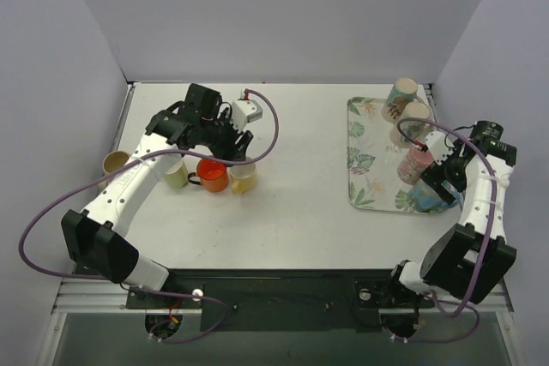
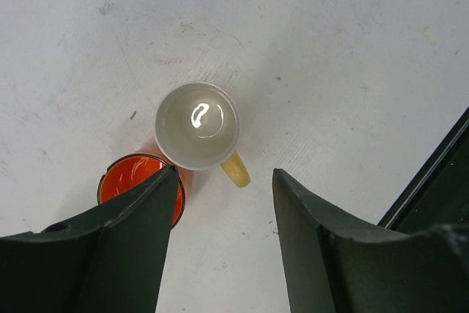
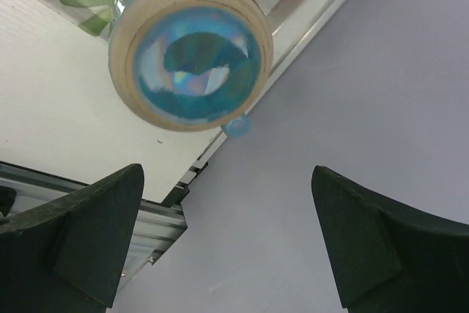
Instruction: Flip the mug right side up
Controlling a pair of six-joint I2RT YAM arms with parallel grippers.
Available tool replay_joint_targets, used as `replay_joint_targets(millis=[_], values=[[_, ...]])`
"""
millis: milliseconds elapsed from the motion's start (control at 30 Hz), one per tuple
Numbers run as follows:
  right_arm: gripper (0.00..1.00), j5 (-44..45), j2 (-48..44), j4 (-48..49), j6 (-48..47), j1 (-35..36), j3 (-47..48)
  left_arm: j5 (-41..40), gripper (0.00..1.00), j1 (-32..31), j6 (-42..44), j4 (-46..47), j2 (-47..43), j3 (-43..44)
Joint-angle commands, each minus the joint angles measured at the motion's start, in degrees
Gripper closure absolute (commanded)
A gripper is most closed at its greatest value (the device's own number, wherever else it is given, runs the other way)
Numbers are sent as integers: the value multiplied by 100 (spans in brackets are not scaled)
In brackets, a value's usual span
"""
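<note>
A blue mug stands upside down on the leaf-patterned tray, its glazed base facing my right wrist camera. My right gripper is open and empty, just above and beside it, over the tray's near right corner. A pink mug and two more mugs stand upside down further back on the tray. My left gripper is open and empty above an upright yellow-handled mug and an upright orange mug.
In the top view the orange mug, yellow mug, a pale green mug and a tan mug stand upright at the left. Grey walls close in the table; the right wall is close to my right gripper.
</note>
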Motion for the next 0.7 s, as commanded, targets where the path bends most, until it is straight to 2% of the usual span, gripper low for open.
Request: replay_joint_targets(millis=[0,133,267,433,667], values=[[8,-8,731,-352,-687,-77,394,-80,36,84,-72,31,156,442],[7,-175,1224,-467,-890,-95,860,253,36,469,25,-206,384,486],[6,-255,1444,-625,-1092,-200,1054,166,36,541,60,-303,455,670],[7,71,1453,-582,-1426,-375,528,323,36,532,43,-409,463,855],[8,-264,1356,-546,-1548,-517,351,543,36,497,-36,-409,525,1057]])
